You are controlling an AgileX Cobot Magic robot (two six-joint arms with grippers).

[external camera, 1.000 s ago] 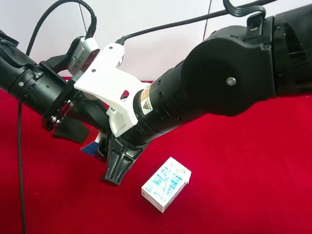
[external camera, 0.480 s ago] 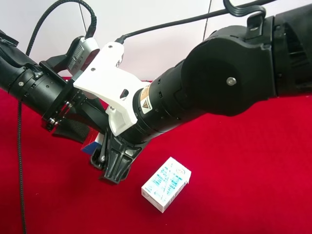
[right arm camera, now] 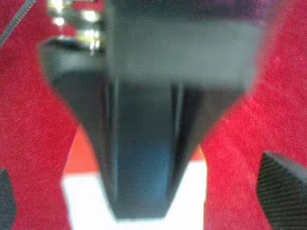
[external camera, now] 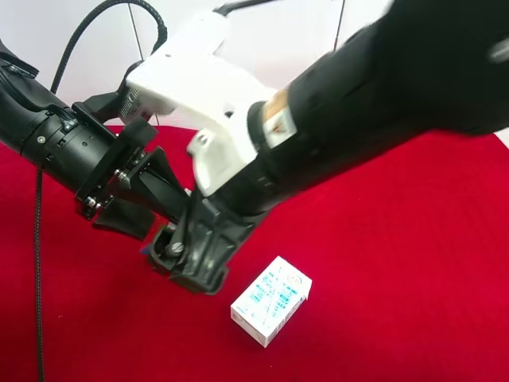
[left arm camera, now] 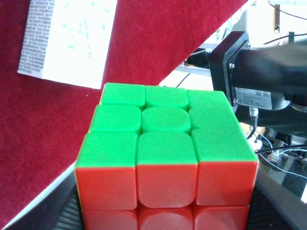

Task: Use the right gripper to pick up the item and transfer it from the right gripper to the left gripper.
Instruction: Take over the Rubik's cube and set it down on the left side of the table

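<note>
The item is a puzzle cube (left arm camera: 165,158). It fills the left wrist view, showing a green face and an orange-red face, and sits between the left gripper's textured fingers (left arm camera: 67,218). My left gripper (external camera: 155,231) is shut on it above the red cloth. The right wrist view is blurred. It shows the cube's orange and white faces (right arm camera: 81,201) behind a dark left finger (right arm camera: 139,143). The right gripper's own textured fingertips (right arm camera: 283,191) stand wide apart at the frame edges. The right gripper (external camera: 191,259), below the white bracket (external camera: 199,87), is open. It hides nearly all of the cube in the exterior high view.
A white-and-blue printed carton (external camera: 270,301) lies on the red cloth (external camera: 398,278) just beside the right gripper. It also shows in the left wrist view (left arm camera: 67,38). The thick black right arm fills the upper right of the exterior high view. A black cable (external camera: 36,263) hangs at its left.
The right arm has swung up and towards the camera and is motion-blurred. Its gripper has shifted slightly right. The left arm has edged towards it. The carton has not moved.
</note>
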